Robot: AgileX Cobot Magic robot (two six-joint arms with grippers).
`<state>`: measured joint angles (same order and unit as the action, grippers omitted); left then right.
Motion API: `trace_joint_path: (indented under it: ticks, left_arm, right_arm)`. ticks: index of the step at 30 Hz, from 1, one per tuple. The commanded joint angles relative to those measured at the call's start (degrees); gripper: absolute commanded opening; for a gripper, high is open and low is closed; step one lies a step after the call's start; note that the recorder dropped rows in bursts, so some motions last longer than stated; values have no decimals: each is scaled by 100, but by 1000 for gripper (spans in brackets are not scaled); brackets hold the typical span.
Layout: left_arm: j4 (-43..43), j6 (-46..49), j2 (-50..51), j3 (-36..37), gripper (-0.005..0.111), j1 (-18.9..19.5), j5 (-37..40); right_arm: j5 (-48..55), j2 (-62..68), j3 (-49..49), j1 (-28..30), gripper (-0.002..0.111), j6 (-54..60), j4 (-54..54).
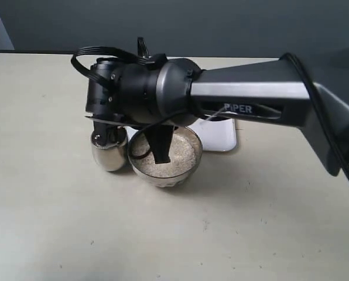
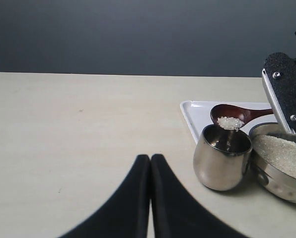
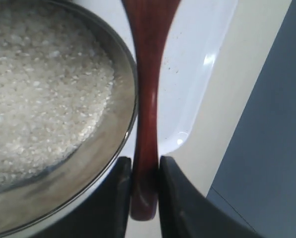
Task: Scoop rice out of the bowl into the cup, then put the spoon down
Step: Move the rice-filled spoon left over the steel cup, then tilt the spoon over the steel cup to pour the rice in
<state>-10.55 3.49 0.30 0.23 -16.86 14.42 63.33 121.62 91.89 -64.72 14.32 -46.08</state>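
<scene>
Beige worktop (image 1: 57, 193), grey wall. Right hand (image 3: 145, 171) pinches the spoon (image 3: 147, 99) handle. Its head, carrying rice (image 2: 230, 122), sits over the cup (image 2: 222, 158), at 9 o'clock of the bowl (image 1: 163, 180). Left hand (image 2: 150, 198) pressed together, idle. Likely mid-transfer: tipping and set-down remain.

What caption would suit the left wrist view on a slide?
Spoon carrying rice over the cup, next to the bowl, with the left gripper shut in the foreground.

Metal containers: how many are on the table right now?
2. The cup stands on the left in the exterior view; the bowl, holding rice, sits beside it on the right. The right arm could hide more.
</scene>
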Motion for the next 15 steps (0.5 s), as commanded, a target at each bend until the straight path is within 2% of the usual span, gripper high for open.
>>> trace_joint_path:
  ticks: [1, 15]
  left_arm:
    - [8, -38, -30, -23, 1, -37, -89]
    - [8, -38, -30, -23, 1, -37, -89]
  right_arm:
    - [21, -4, -151, -44, -1, -152, -157]
    - [-96, -4, -193, -170, -1, -862, -678]
